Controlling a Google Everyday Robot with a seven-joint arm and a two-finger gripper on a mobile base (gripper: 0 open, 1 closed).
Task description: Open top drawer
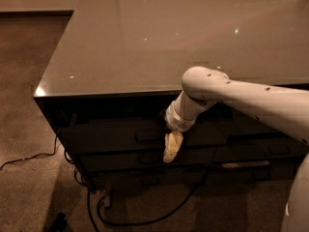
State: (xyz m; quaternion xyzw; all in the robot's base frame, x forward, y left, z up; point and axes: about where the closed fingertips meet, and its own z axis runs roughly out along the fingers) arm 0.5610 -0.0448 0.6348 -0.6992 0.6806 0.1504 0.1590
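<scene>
The top drawer (108,138) is the wide dark front just under the glossy countertop (159,42). It stands almost flush with the cabinet, and its inside is hidden. Its small dark loop handle (146,136) is at the centre of the front. My gripper (172,148), with pale yellowish tips, hangs from the white arm (241,98) and points down. It sits just right of the handle, against the lower edge of the drawer front.
A narrower drawer (120,162) with a like handle lies below the top one. The right-hand stack of drawers (273,149) is beside it. Black cables (145,220) loop on the carpet in front of the cabinet. Another cable (24,158) runs off to the left.
</scene>
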